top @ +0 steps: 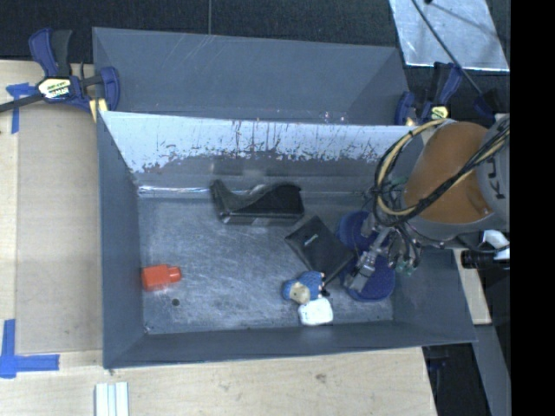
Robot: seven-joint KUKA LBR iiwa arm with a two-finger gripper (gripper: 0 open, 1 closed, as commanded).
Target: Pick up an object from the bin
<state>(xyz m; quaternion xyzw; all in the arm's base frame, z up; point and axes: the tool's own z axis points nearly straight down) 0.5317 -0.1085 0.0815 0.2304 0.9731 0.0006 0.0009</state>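
Fingers: can't tell if they're apart or together, but the gripper hangs near the bin's front-right corner, right over a rounded blue thing, with a flat black piece just left.

Bin contents: colour reference
Grey bin, scratched floor: orange block, black stapler-shaped item, black flat square, blue round piece, white lump, blue-and-tan piece.

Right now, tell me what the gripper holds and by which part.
It cannot be told: the gripper hangs low over a blue thing at the right of the bin.
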